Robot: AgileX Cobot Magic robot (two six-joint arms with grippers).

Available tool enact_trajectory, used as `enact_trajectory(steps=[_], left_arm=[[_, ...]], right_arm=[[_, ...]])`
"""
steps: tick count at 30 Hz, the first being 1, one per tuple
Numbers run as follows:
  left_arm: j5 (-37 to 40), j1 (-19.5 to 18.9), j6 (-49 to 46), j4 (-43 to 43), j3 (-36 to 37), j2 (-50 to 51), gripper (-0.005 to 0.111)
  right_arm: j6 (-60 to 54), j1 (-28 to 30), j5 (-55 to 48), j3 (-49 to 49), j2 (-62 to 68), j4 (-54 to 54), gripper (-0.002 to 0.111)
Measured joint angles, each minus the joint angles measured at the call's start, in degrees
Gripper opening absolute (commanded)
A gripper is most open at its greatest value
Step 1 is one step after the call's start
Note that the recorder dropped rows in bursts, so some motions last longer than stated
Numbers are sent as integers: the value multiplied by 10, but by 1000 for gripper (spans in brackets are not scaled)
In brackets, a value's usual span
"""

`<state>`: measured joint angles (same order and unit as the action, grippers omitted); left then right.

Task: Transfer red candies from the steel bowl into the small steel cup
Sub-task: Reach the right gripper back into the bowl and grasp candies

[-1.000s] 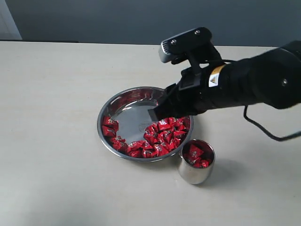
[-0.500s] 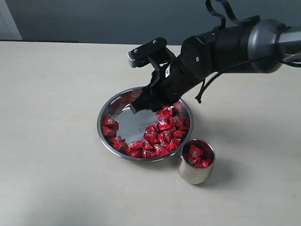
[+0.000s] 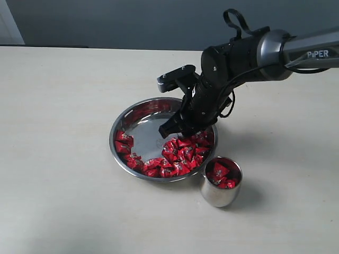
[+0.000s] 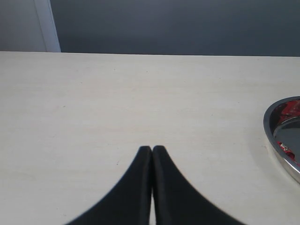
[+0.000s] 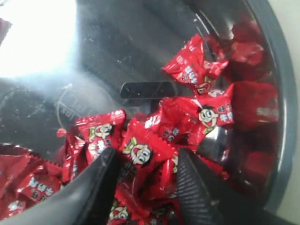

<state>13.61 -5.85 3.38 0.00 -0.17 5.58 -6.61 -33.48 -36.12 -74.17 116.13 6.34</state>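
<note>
— Pale tabletop (image 3: 63,106) is filling the scene, with a grey wall (image 3: 159,21) running behind it. Where is the right gripper (image 5: 146,155) working?

— It is reaching down into the steel bowl (image 3: 113,138), its tips hanging right over the heap of red candies (image 3: 183,153).

— Are its fingers gripping anything?

— They are standing apart, and one candy (image 5: 138,149) is lying between them. The wrist picture is blurry there, so I cannot tell whether the pads are touching its wrapper.

— And the cup?

— The small steel cup (image 3: 221,196) is standing just beside the bowl, near that gripper but clear of it, with a few red candies showing inside it.

— What is the left gripper (image 4: 152,149) doing?

— It is hovering over bare table, well apart from the other arm. Its fingers are pressing together and holding nothing, and only the bowl's rim is peeking in off to one side of it.
</note>
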Motion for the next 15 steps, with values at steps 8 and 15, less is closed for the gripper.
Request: enact_trajectory(steps=[8, 15], left_arm=[[0, 0, 0, 0, 0, 0, 0], [0, 0, 0, 0, 0, 0, 0]], right_arm=[[0, 0, -1, 0, 5, 5, 40], [0, 0, 3, -3, 21, 11, 29]])
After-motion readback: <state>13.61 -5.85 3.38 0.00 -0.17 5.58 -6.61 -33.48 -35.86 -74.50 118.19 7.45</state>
